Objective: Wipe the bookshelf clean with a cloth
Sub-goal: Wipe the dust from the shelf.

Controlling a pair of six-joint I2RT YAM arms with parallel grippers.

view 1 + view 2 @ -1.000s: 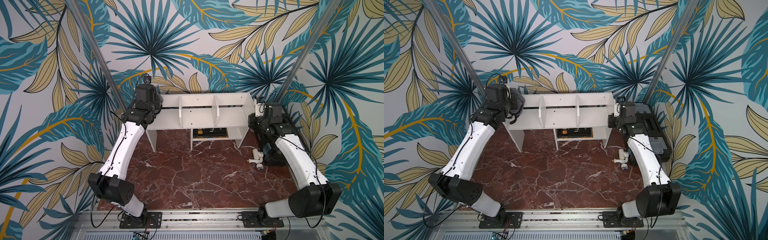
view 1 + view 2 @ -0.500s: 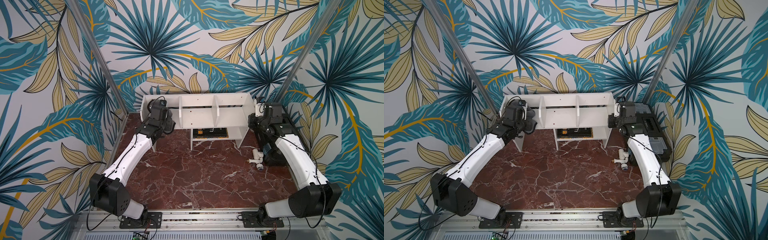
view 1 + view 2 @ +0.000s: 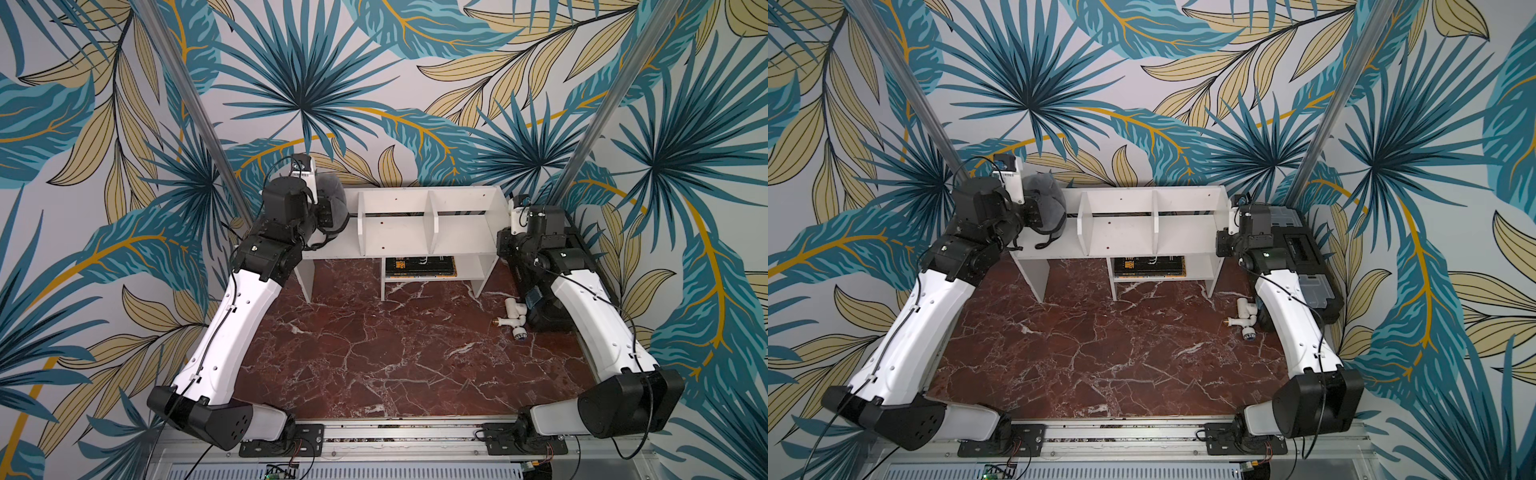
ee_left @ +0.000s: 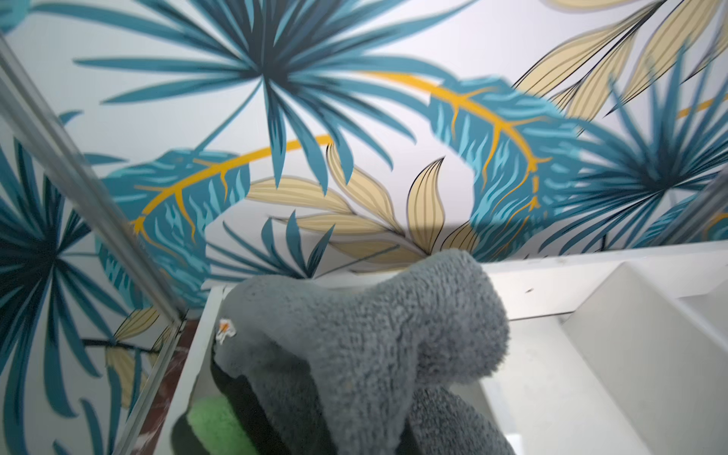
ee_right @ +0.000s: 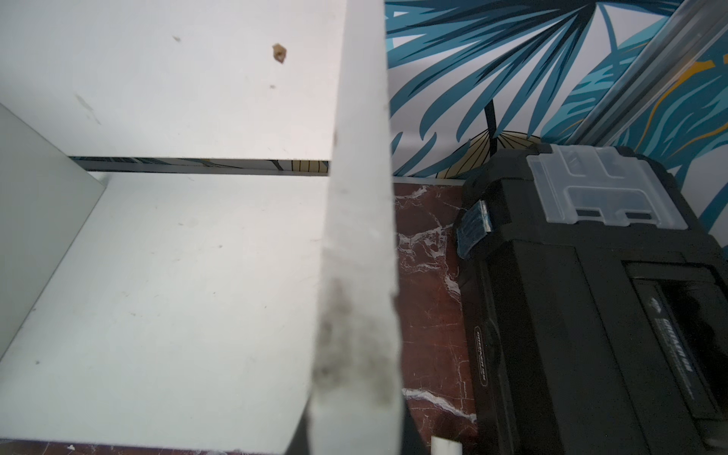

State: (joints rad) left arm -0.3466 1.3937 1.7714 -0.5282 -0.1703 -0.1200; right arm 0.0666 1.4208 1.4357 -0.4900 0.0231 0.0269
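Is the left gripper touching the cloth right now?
Touching. In the left wrist view the cloth bulges out of the shut left gripper.

i see the bookshelf [image 3: 415, 232] at the far edge of the table [image 3: 374, 353], the cloth [image 3: 332, 203] over its left compartment, the toolbox [image 3: 1304, 249] beside its right end, a pipe fitting [image 3: 513, 318] before the toolbox, books [image 3: 419, 266] on its lower shelf.

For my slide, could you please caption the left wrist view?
Grey cloth bunched over an end compartment of the white bookshelf, leafy wall behind.
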